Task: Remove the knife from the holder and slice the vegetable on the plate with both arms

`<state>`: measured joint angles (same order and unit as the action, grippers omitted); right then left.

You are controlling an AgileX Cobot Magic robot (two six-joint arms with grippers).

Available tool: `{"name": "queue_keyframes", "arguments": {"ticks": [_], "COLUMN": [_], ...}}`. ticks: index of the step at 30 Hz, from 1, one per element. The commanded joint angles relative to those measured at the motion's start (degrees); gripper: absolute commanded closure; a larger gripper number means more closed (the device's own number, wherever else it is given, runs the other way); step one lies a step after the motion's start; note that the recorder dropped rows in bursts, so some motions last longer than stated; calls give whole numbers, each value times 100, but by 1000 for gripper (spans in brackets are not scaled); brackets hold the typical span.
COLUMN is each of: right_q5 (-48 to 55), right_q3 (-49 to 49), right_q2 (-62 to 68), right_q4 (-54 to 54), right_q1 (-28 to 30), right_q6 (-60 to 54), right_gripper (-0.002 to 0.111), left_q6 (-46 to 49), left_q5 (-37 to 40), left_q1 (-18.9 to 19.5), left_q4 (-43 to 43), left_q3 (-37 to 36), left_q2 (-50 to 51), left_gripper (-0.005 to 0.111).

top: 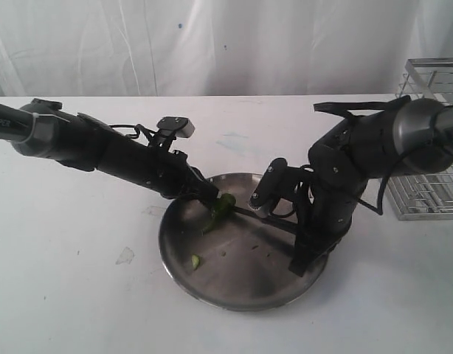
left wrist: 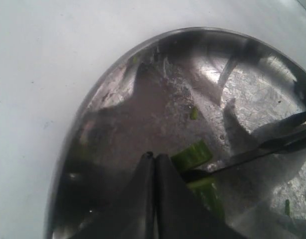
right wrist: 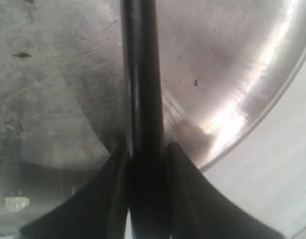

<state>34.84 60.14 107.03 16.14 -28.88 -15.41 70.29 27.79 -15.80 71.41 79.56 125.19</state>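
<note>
The steel plate (top: 212, 284) lies mid-table. On its far-left part lies the green vegetable (top: 223, 206), with my left gripper (top: 209, 196) low over it. In the left wrist view that gripper (left wrist: 154, 157) is shut with nothing between its fingers, and the vegetable (left wrist: 193, 155) lies right beside them. The knife (left wrist: 252, 153), thin and dark, crosses the vegetable. My right gripper (top: 300, 234) is over the plate's right side, shut on the knife's black handle (right wrist: 142, 89). The blade (top: 260, 217) reaches left to the vegetable. The wire holder (top: 429, 140) stands at the far right.
A small green slice (top: 195, 260) lies on the plate's left front, and a tiny bit (left wrist: 194, 113) lies farther in. A pale scrap (top: 125, 256) sits on the white table left of the plate. A white curtain hangs behind.
</note>
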Motion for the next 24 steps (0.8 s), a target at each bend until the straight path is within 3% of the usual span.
{"name": "queue_keyframes", "arguments": {"ticks": [1,14,24], "right_q5": [-538,-332,436], "right_q3": [53,53,53], "right_q2": [-61,-168,-313], "right_q4": [142,-27,-558], "right_q1": [28,28,28], "right_q6": [394,371,181], "right_gripper": [108,108,108], "left_q6": [1,-46,-1444], "left_q5": [151,383,1077], "left_q1": [-31,-31,-31], "left_q4": [-756,-446,-1722], "left_q3": [-275,-152,-204], "left_q2": [212,-849,-1724], "left_gripper": [107,107,107]}}
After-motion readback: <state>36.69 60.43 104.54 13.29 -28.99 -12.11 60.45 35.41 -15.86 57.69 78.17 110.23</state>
